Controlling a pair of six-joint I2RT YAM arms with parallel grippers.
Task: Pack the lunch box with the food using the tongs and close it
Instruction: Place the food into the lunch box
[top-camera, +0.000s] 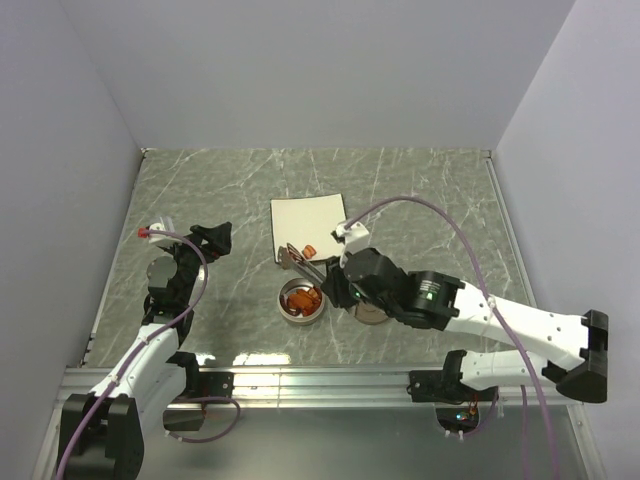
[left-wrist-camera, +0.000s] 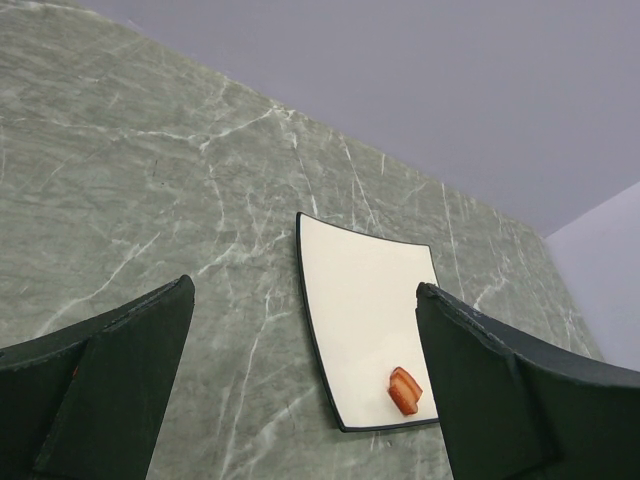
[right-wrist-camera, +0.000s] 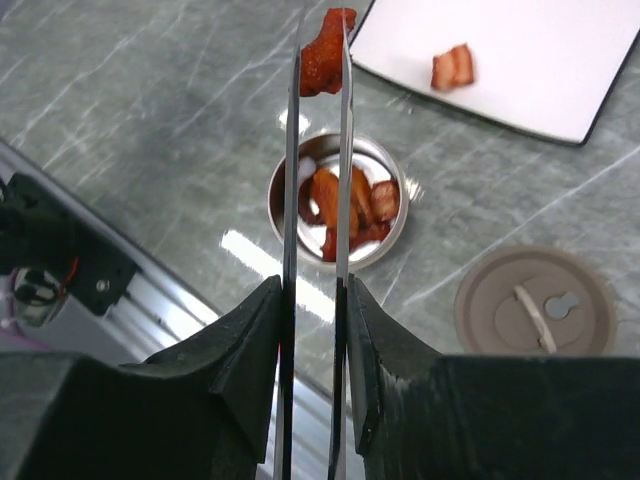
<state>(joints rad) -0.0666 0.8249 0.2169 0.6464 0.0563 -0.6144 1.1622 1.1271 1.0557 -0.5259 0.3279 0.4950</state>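
Black pads of my right gripper (right-wrist-camera: 313, 290) are clenched on both arms of the tongs (right-wrist-camera: 293, 170), squeezing them nearly parallel. The tong tips pinch one red-orange piece (right-wrist-camera: 322, 55), by the near left corner of the white plate (right-wrist-camera: 540, 50); height above the table (right-wrist-camera: 150, 120) cannot be judged. The open tin (right-wrist-camera: 390, 165) stands near the table's near edge, about mid-width, just in front of the plate, and holds several orange and red-brown pieces (right-wrist-camera: 383, 198). The brown lid (right-wrist-camera: 535, 315) lies flat, handle up, just to the right of the tin, apart from it. One orange chunk (right-wrist-camera: 453, 67) lies on the plate near its near edge. My left gripper (left-wrist-camera: 305, 290) hangs spread wide toward the table's left edge, with nothing between its fingers.
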